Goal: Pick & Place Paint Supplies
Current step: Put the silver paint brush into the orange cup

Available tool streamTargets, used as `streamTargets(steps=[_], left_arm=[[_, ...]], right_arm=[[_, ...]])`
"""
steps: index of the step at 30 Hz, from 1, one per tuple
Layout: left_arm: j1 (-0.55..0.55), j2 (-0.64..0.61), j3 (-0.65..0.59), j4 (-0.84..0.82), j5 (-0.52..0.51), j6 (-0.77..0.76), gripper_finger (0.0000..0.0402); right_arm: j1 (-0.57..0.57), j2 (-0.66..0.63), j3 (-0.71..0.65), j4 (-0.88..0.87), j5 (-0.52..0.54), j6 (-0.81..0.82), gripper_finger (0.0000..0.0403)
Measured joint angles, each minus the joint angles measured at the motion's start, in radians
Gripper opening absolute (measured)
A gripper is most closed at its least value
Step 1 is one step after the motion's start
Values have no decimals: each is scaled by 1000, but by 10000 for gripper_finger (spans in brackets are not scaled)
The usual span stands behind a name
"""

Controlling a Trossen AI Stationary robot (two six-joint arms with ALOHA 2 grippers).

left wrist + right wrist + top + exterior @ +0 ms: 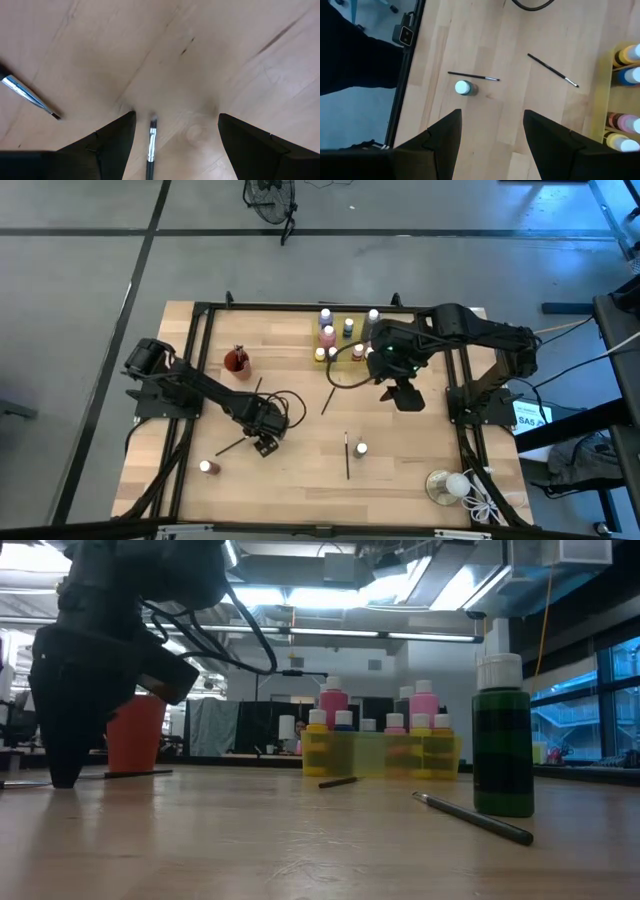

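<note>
My left gripper (265,444) points straight down, its open fingertips low at the tabletop (64,776). A thin dark-handled paintbrush (151,146) lies between the fingers, close to one finger and apart from both. A second brush (29,95) lies nearby. My right gripper (405,397) hangs open high above the table's middle right. Below it are a white-capped bottle (463,88) and two brushes (472,76) (553,70). Several paint bottles stand in a yellow tray (340,350) at the far middle. Another small bottle (205,467) stands near the left front.
A red cup (237,362) stands at the far left. A clear round dish with a white ball and cord (447,485) sits at the near right corner. Black cables (288,404) loop over the table by the left arm. A dark frame (196,350) borders the work area.
</note>
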Motion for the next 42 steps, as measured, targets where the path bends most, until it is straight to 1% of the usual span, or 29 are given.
streamTargets(steps=[7,11,16,23,31,39,42], left_arm=[[-7,0,-2,-19,18,22,274],[-7,1,-2,-35,27,22,249],[-9,1,-3,-35,-4,41,217],[-8,21,-4,-10,-25,58,191],[1,49,1,-18,-25,33,185],[29,48,6,-22,-21,56,184],[37,49,6,-25,-19,67,178]], right_arm=[[19,0,0,0,0,8,215],[20,0,0,0,0,22,215],[20,0,0,0,0,31,215],[20,0,0,0,0,36,215],[20,0,0,0,-1,36,215],[20,0,0,1,-1,34,216],[20,0,0,1,-1,34,216]])
